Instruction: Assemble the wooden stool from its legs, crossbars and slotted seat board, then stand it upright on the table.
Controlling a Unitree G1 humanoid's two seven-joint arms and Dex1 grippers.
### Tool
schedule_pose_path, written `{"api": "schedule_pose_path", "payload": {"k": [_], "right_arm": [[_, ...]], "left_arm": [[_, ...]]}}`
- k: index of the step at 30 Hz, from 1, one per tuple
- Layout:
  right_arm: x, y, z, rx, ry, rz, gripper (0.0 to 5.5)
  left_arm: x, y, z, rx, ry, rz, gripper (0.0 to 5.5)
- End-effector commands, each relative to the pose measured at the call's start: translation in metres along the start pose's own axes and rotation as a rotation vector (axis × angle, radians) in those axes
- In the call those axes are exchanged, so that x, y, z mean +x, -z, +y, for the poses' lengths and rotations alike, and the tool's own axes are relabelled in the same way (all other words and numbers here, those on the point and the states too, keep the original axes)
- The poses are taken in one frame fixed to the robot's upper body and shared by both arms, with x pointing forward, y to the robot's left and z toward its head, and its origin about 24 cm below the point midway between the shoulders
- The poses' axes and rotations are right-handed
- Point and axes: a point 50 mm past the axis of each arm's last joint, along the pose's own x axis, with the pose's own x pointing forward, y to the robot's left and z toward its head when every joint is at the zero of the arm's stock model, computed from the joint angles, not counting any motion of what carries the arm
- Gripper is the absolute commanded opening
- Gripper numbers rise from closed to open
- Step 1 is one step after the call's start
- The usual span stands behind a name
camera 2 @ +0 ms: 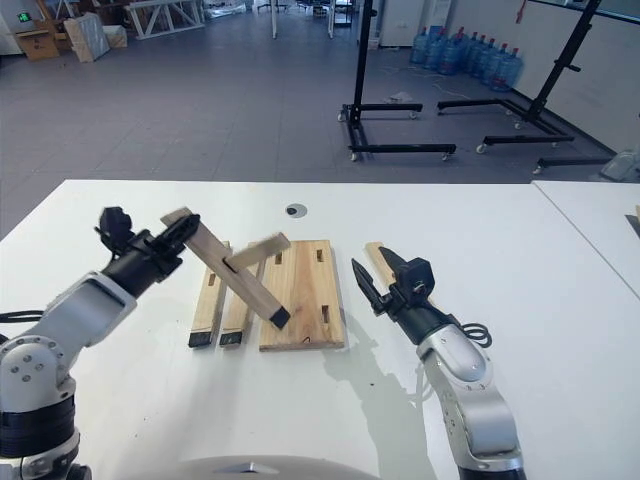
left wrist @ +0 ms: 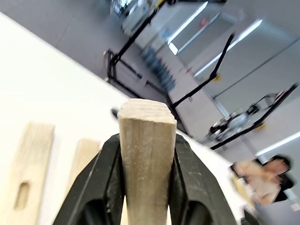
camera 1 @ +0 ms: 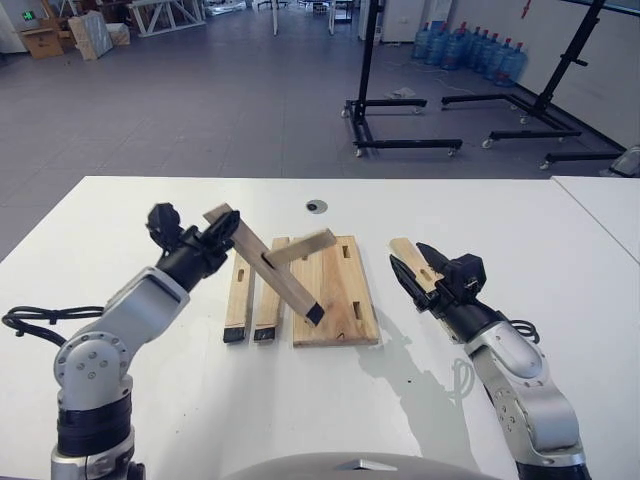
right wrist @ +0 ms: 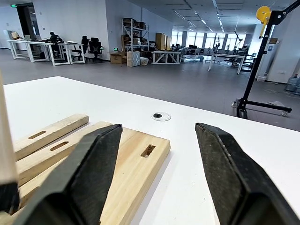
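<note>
My left gripper is shut on the upper end of a wooden leg. The leg slants down, and its black-capped foot hangs over the slotted seat board. A crossbar sticks out of the leg's slot toward the right. In the left wrist view the leg's end sits clamped between the fingers. Two more legs lie flat, left of the board. Right of the board, my right gripper is open over another wooden piece. Nothing lies between its pads.
A round grommet hole sits in the white table behind the board. A black cable loops at the left edge, and a cable's shadow lies by the right arm. A second table adjoins on the right.
</note>
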Motion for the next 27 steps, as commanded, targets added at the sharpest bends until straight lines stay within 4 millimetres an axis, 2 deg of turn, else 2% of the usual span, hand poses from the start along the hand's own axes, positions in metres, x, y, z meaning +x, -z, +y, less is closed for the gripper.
{"api": "schedule_pose_path", "payload": {"k": [1,4,9,15,18,24,27], "right_arm": [[0.0,0.001,-0.003,-0.009,0.035,-0.002,2.86],[0.001,0.002,0.001,-0.003,0.027,-0.003,2.86],[0.003,0.003,0.005,-0.007,0.011,-0.005,2.86],[0.006,0.003,0.009,-0.004,-0.005,-0.008,2.86],[0.007,0.003,0.009,-0.006,-0.009,-0.007,2.86],[0.008,0.004,0.011,-0.001,-0.023,-0.004,2.86],[0.009,0.005,0.013,0.003,-0.027,0.0,2.86]], "left_arm": [[0.001,0.014,0.013,0.117,-0.072,0.032,0.98],[0.003,0.014,0.017,0.156,-0.091,0.001,0.98],[0.012,-0.007,0.013,0.266,-0.079,-0.094,0.98],[0.019,-0.006,0.007,0.28,-0.03,-0.117,0.98],[0.021,-0.018,-0.002,0.232,0.044,-0.184,0.98],[0.03,-0.047,-0.003,0.339,0.137,-0.289,0.98],[0.038,-0.049,-0.004,0.334,0.196,-0.302,0.98]]}}
